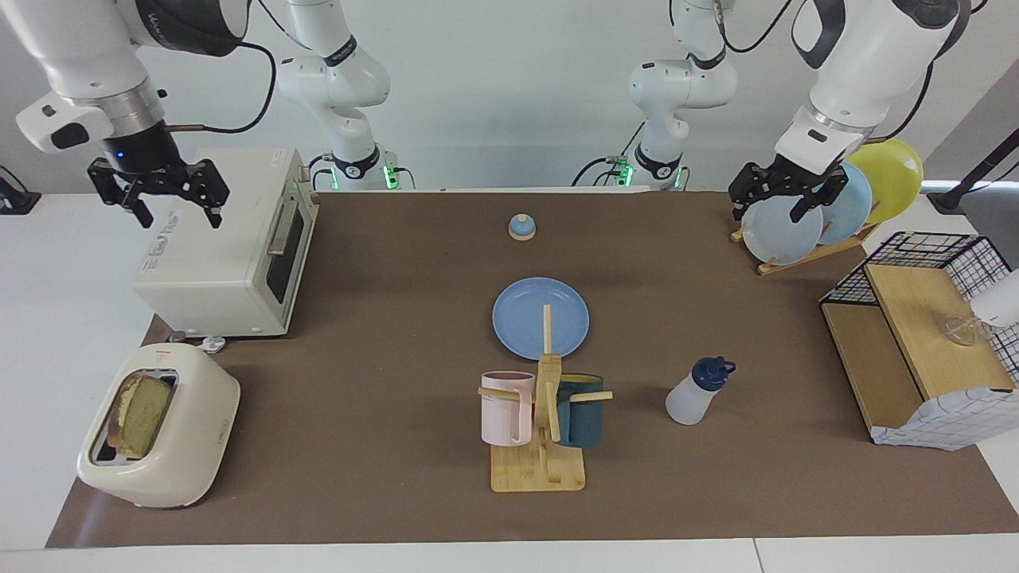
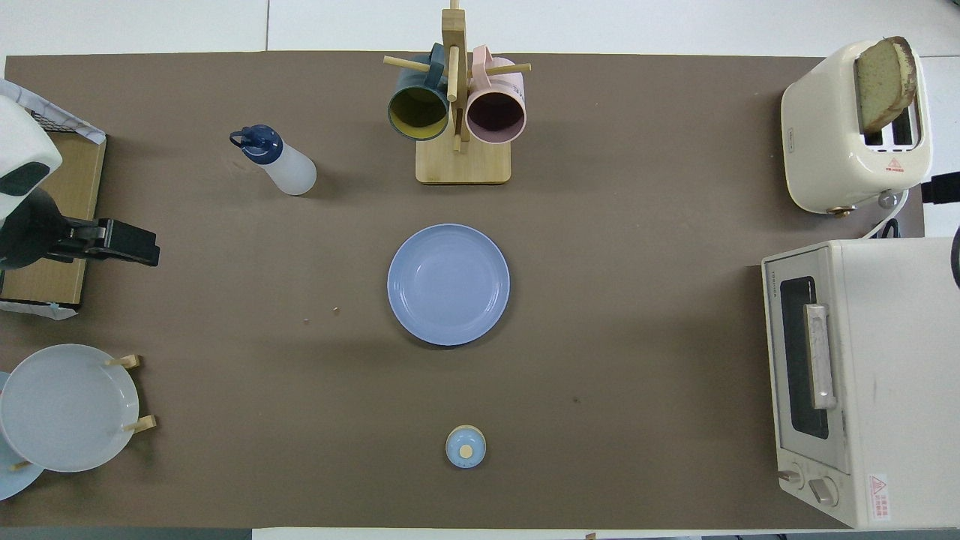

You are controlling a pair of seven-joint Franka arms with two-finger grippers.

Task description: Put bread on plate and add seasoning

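You have a brown mat (image 1: 382,334) under everything. The plate (image 1: 540,318) at frame centre is medium blue. The bread (image 1: 142,414), lower left of the facing view, is yellowish-tan with a brown crust, in a cream toaster (image 1: 159,430). The bottle (image 1: 697,391) is whitish with a navy cap. The mugs (image 1: 505,407) are pink and teal.
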